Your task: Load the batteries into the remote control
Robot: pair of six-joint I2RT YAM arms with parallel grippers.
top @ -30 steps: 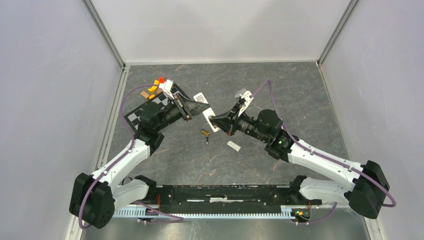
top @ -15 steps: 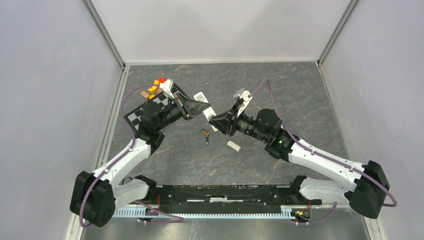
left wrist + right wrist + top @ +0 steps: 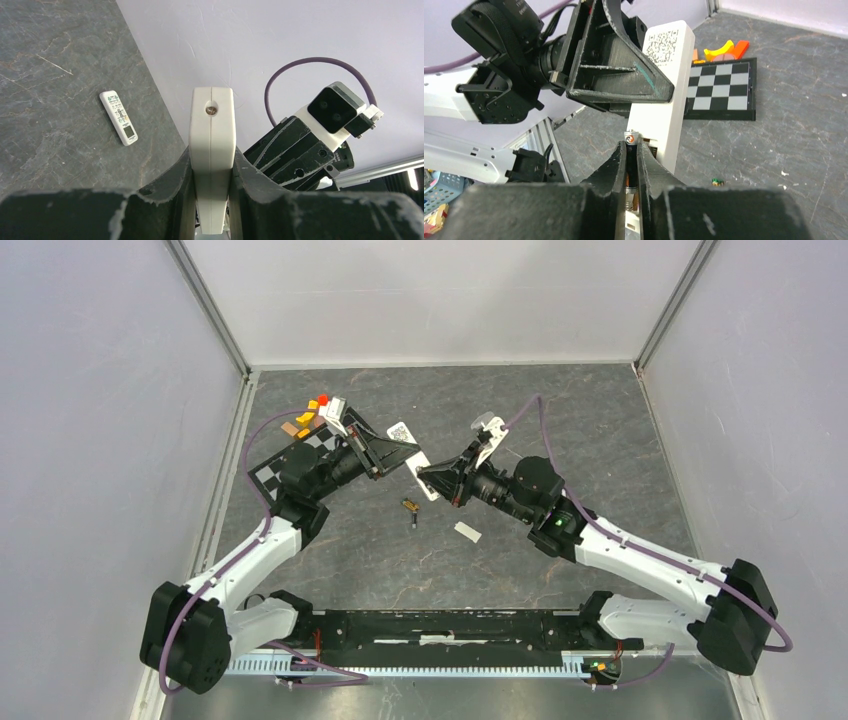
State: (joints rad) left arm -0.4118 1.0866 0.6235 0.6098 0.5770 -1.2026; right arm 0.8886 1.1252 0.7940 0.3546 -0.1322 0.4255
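White glossy plastic, flat and round-cornered: the remote control [image 3: 412, 462] is held above the middle of the bench, somewhat toward the far edge. It is clamped by its flat faces between the scuffed matt-black fingers [image 3: 172, 186] of the left gripper [image 3: 212, 170]. A QR label sits on its upward-facing back. The right gripper [image 3: 630, 155] has its fingers pressed together on a slim cylindrical battery [image 3: 630, 140], dark with an orange-and-white end. The battery's tip is at the open recess in the remote's lower end. A second battery [image 3: 409, 505] lies on the mottled grey, stone-look bench top [image 3: 600, 420], just on the near-edge side of the two grippers. A small white slab [image 3: 118, 117] printed with buttons lies flat further toward the right edge. A black-and-white checkerboard [image 3: 723, 91] and some orange and yellow blocks [image 3: 724, 49] lie toward the far left corner. The left gripper's wedge-shaped finger hides part of the remote in the right wrist view.
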